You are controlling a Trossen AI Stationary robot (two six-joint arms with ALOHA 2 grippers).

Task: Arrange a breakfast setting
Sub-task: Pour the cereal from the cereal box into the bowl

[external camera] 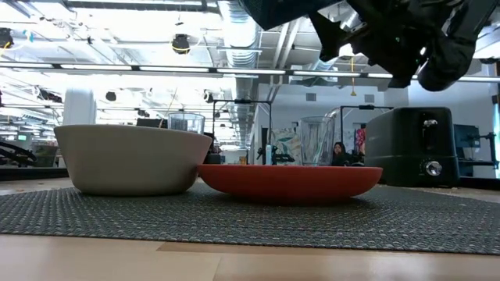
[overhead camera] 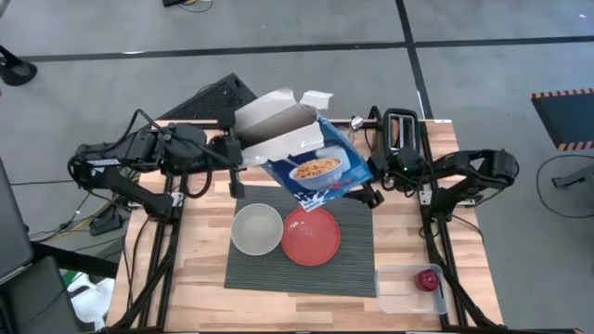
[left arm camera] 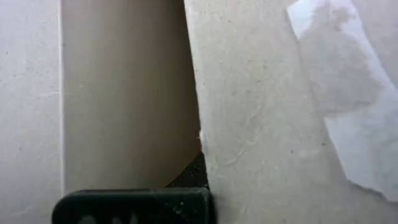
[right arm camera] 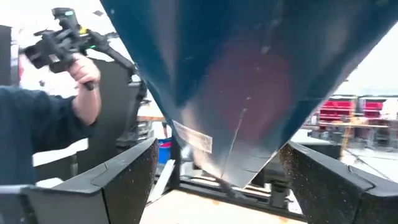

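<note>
A blue cereal box (overhead camera: 316, 165) with open pale flaps (overhead camera: 274, 121) hangs tilted above the far edge of the dark grey ribbed placemat (overhead camera: 297, 274). A pale grey bowl (overhead camera: 256, 229) and a red-orange plate (overhead camera: 311, 236) rest side by side on the mat. My left gripper (overhead camera: 234, 172) is at the box's open end. My right gripper (overhead camera: 365, 192) is shut on its other end. A small red round item (overhead camera: 428, 278) lies in a clear tray at the near right. The spoon's head shows by the toaster. My left gripper is at the box's open end, on pale cardboard (left arm camera: 205, 143). One finger (left arm camera: 134, 205) shows beside a flap's edge; the flap hides the other finger, so the hold is unclear. My right gripper holds the box's closed end (right arm camera: 230, 155) between its two fingers (right arm camera: 124, 180), from the table's right side. The box is lifted clear and tilted.
The black toaster (overhead camera: 401, 130) stands at the far right, close behind my right arm. Clear glasses (external camera: 186, 122) stand beyond the bowl. The clear tray (overhead camera: 408, 288) sits at the near right corner. A person's hand and blue sleeve (right arm camera: 37, 118) show beyond the table.
</note>
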